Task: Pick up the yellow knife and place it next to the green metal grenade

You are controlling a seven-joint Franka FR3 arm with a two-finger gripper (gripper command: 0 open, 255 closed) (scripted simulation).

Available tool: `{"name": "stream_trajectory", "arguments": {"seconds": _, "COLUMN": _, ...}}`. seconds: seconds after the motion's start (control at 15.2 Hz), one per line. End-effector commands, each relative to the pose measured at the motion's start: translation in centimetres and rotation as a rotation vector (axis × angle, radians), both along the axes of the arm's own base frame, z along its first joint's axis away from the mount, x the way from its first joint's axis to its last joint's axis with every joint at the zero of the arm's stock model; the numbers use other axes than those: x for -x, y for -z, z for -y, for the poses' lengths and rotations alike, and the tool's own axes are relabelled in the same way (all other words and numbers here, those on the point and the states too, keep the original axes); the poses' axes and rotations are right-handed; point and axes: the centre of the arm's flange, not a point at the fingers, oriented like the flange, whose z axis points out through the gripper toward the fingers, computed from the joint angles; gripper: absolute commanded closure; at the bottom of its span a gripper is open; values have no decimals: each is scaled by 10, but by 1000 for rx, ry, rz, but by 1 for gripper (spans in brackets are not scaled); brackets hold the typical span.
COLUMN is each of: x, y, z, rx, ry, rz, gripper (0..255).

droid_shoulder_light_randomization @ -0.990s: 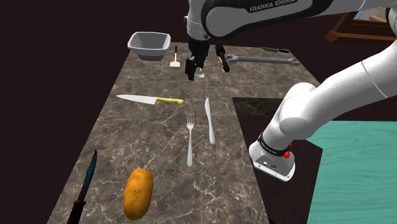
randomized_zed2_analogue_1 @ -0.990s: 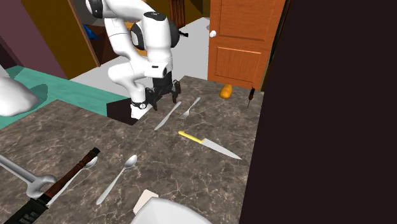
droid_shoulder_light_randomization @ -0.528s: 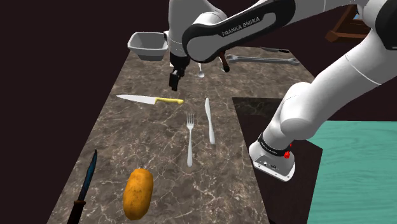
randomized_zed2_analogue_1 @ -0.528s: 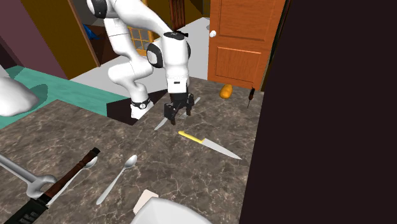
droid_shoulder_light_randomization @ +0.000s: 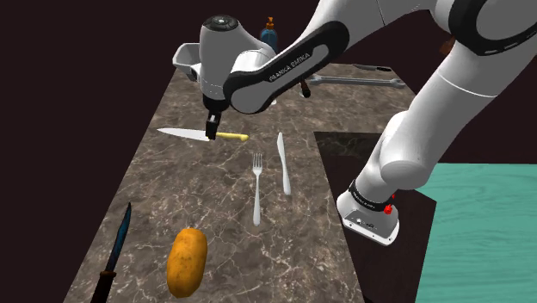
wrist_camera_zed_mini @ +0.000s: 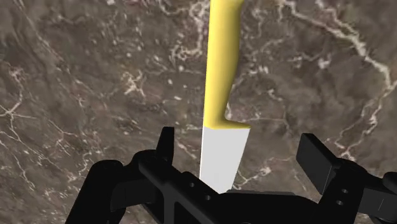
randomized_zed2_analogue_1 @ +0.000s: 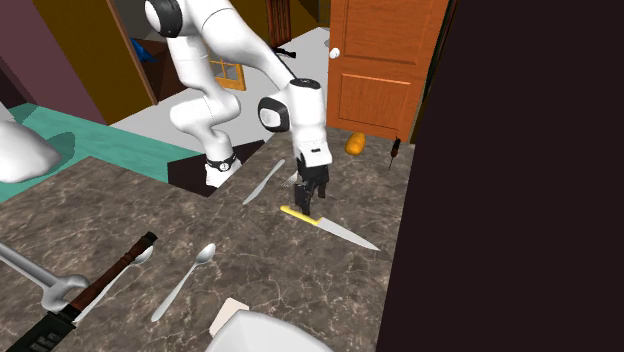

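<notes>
The knife with a yellow handle (droid_shoulder_light_randomization: 231, 136) and pale blade (droid_shoulder_light_randomization: 181, 132) lies flat on the dark marble table (droid_shoulder_light_randomization: 198, 189). My black gripper (droid_shoulder_light_randomization: 211, 129) hovers just above it, where blade meets handle. In the wrist view the handle (wrist_camera_zed_mini: 219, 63) runs away from the gripper (wrist_camera_zed_mini: 242, 153) and the blade (wrist_camera_zed_mini: 222, 149) passes between the open fingers (wrist_camera_zed_mini: 167, 146) without touching them. From the second exterior view the gripper (randomized_zed2_analogue_1: 308, 198) hangs over the handle (randomized_zed2_analogue_1: 298, 214). A small dark bluish object with an orange top (droid_shoulder_light_randomization: 269, 33) stands at the table's far end; I cannot tell whether it is the grenade.
A grey bin (droid_shoulder_light_randomization: 196, 58) and a wrench (droid_shoulder_light_randomization: 353, 80) sit at the far end. A table knife (droid_shoulder_light_randomization: 284, 163) and fork (droid_shoulder_light_randomization: 256, 185) lie beside the stand, a potato (droid_shoulder_light_randomization: 186, 261) and dark dagger (droid_shoulder_light_randomization: 116, 250) near the front. A spoon (randomized_zed2_analogue_1: 190, 275) lies beyond.
The arm swung from high over the table's middle, near the robot's base, toward the shoulder view's left and came down over the yellow knife. The knife has not moved.
</notes>
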Motion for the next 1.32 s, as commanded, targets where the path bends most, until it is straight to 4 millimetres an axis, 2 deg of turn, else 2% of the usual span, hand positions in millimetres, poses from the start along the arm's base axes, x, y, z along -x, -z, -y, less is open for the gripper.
{"name": "stream_trajectory", "arguments": {"seconds": 0.0, "x": -6, "y": 10, "z": -3, "rx": 0, "ry": -16, "rz": 7, "gripper": 0}}
{"name": "stream_trajectory", "arguments": {"seconds": 0.4, "x": -14, "y": 43, "z": -2, "rx": 0, "ry": -16, "rz": 7, "gripper": 0}}
{"name": "stream_trajectory", "arguments": {"seconds": 0.92, "x": -14, "y": 43, "z": -2, "rx": 0, "ry": -16, "rz": 7, "gripper": 0}}
{"name": "stream_trajectory", "arguments": {"seconds": 0.99, "x": -14, "y": 43, "z": -2, "rx": 0, "ry": -16, "rz": 7, "gripper": 255}}
{"name": "stream_trajectory", "arguments": {"seconds": 1.25, "x": -14, "y": 44, "z": -1, "rx": 0, "ry": -16, "rz": 7, "gripper": 255}}
